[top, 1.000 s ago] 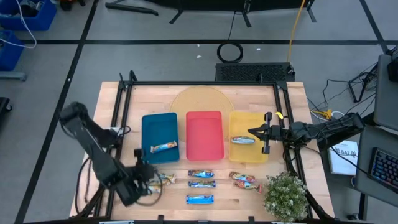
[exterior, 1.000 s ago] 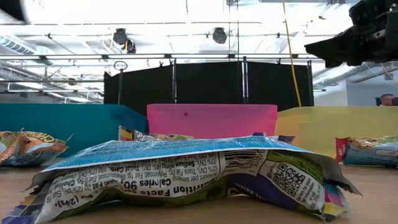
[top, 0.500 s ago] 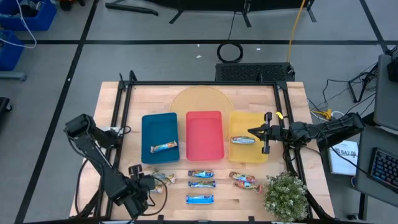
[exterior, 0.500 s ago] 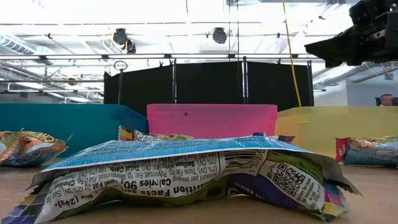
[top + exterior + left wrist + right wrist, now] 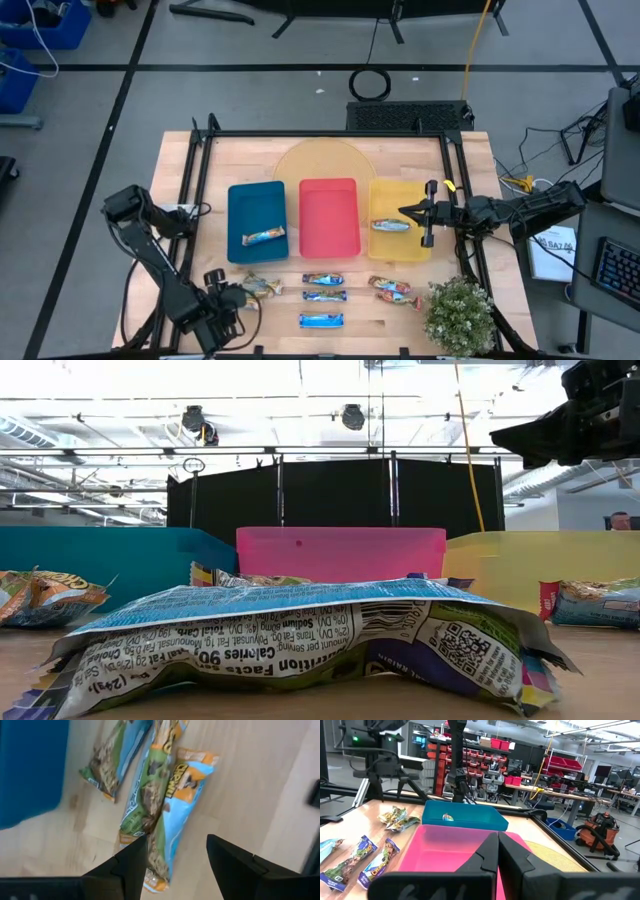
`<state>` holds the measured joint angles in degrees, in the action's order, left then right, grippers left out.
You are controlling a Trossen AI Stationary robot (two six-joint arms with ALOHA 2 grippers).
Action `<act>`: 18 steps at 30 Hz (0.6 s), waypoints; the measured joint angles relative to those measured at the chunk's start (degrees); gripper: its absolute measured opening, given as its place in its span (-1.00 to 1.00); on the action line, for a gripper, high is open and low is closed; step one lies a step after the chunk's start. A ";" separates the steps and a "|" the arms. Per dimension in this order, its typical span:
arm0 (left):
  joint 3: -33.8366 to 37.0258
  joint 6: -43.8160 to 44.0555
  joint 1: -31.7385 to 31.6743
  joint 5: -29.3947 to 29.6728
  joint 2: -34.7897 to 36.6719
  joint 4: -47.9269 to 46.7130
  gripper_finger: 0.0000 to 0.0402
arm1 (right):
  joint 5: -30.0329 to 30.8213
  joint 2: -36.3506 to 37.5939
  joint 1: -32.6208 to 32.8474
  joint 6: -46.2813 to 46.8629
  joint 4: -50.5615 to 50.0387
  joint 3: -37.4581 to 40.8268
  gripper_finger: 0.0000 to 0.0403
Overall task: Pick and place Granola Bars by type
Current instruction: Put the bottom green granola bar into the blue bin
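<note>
Gaping left tool (image 5: 175, 855) over Granola Bars (image 5: 165, 805)

Table (image 5: 400, 150): three trays in one row across its middle, left tray (image 5: 256, 200), centre tray (image 5: 329, 198), right tray (image 5: 412, 196). One bar (image 5: 264, 237) lies in the left tray, near its front end; one bar (image 5: 391, 225) lies in the right tray, at mid-length. Before the trays, on the tabletop: a cluster of bars (image 5: 262, 288) ahead of the left tray; two bars (image 5: 325, 287) side by side ahead of the centre tray, with a single bar (image 5: 322, 320) nearer the front edge; a pair of bars (image 5: 391, 290) ahead of the right tray. Potted plant (image 5: 459, 315) at the front right corner, just beside that pair.
</note>
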<state>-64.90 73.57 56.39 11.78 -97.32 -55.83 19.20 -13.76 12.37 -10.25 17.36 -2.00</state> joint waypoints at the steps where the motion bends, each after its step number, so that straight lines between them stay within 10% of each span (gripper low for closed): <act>1: 0.80 0.61 0.17 -0.33 0.00 0.13 0.04 | 0.00 -0.01 0.01 -0.04 0.01 0.00 -1.00; 18: 12.68 1.49 0.61 -4.08 0.25 13.54 0.06 | -0.02 0.00 0.01 1.91 -0.06 0.02 -1.00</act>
<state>-52.23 75.06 57.00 7.71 -97.07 -42.29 19.18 -13.76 12.38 -8.34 17.30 -1.98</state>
